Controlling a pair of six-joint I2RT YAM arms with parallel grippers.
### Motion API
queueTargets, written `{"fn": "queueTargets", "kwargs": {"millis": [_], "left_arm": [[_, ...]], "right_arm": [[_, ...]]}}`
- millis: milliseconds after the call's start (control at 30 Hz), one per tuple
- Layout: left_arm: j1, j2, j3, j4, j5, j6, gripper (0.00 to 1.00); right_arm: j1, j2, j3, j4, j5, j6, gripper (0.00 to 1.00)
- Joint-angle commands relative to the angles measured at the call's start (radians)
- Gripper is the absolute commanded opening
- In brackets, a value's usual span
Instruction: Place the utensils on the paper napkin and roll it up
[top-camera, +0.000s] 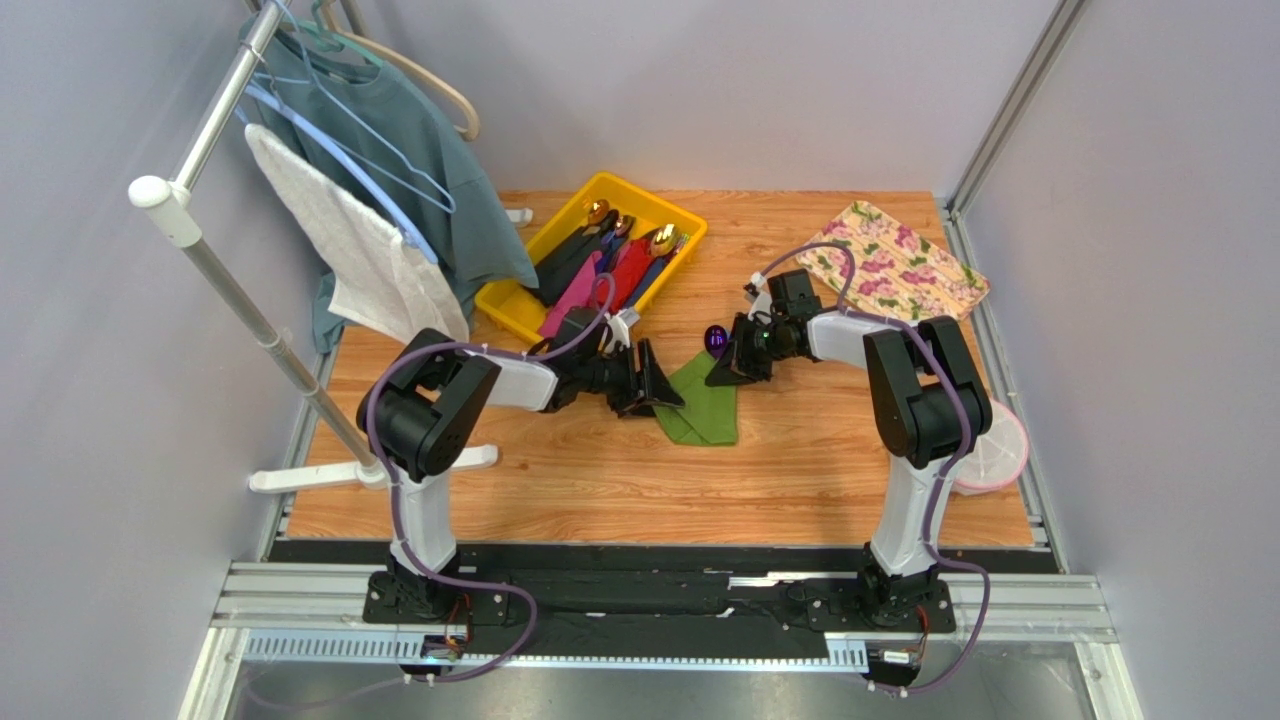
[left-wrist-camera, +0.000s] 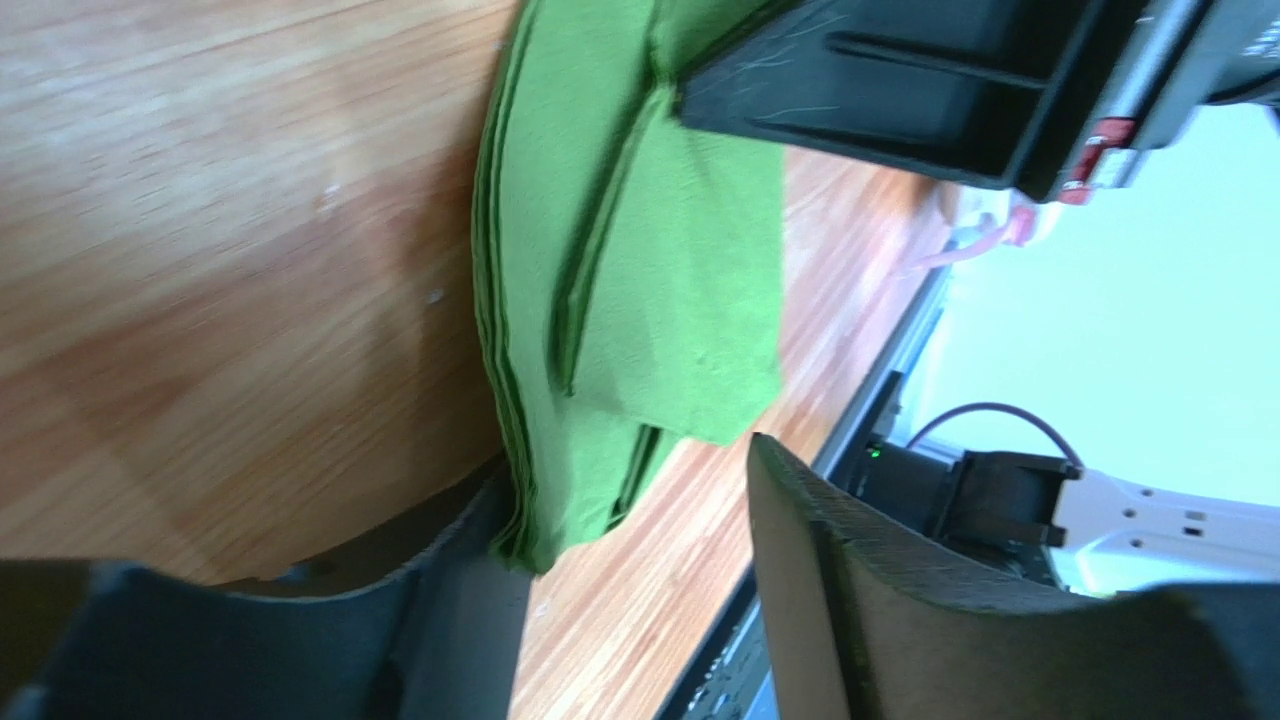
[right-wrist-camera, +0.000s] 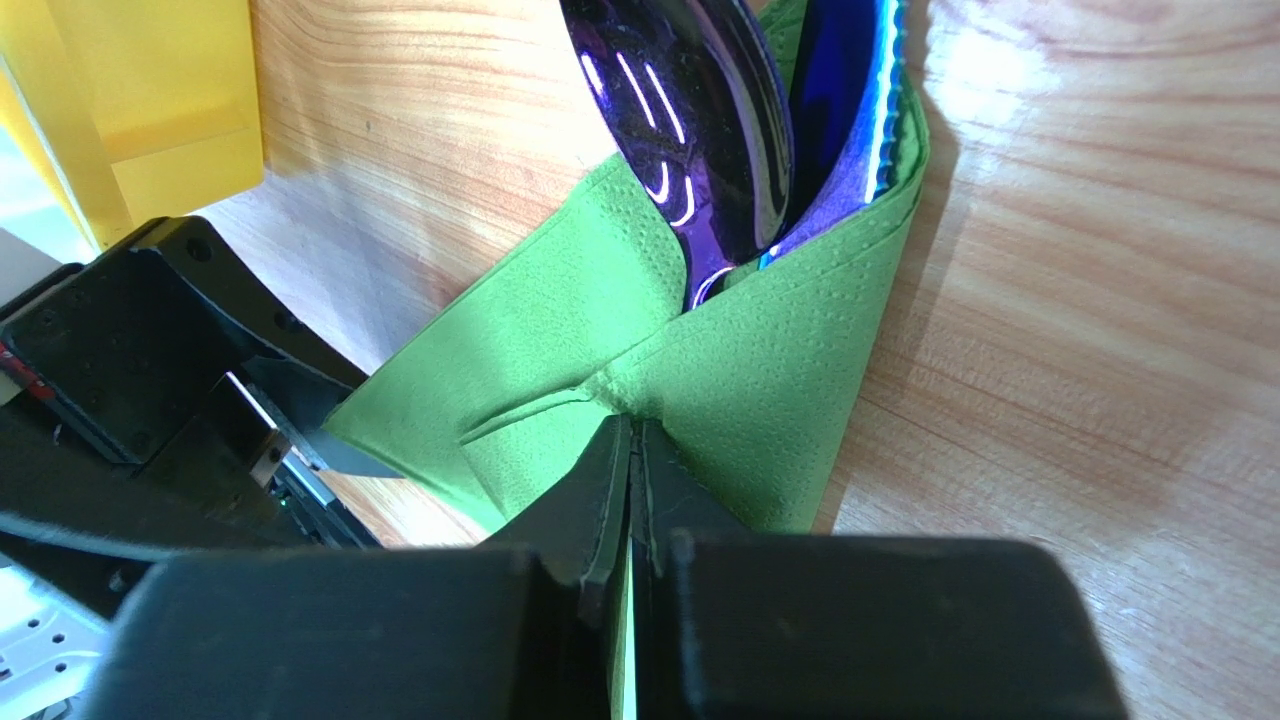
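Here, right gripper (right-wrist-camera: 631, 495) pinches napkin (right-wrist-camera: 751, 390) over a spoon (right-wrist-camera: 691, 135), left gripper (left-wrist-camera: 631, 525) agape astride its edge; a tug could tear it.

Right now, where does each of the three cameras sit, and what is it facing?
Top external: above and behind the bases, looking down on the table, both arms, yellow tray.
Left wrist: on the left arm, low over the paper napkin; left hand with fingers apart.
Right wrist: on the right arm, facing the napkin fold pinched by the right hand; a dark iridescent utensil tucked inside.
Shared: the green napkin shows in all views.
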Motion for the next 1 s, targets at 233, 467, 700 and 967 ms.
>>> {"fn": "queueTargets", "kwargs": {"millis": [233, 467, 700, 967], "left_arm": [[-0.027, 0.003, 0.052, 0.067, -0.010, -0.035, 0.57], [-0.022, -0.023, 0.026, 0.010, -0.048, -0.003, 0.48], [-0.012, -0.035, 0.057, -0.062, -0.070, 0.034, 0.27], [-0.021, -0.057, 0.141, -0.091, -0.038, 0.068, 0.22]], "right_arm": [[0.007, 0.049, -0.031, -0.106, 0.145, -0.036, 0.00], [0.009, 0.049, -0.033, -0.106, 0.145, -0.037, 0.00], [0.009, 0.040, -0.049, -0.103, 0.147, -0.031, 0.00], [0.015, 0.028, -0.071, -0.094, 0.167, -0.014, 0.00]]}}
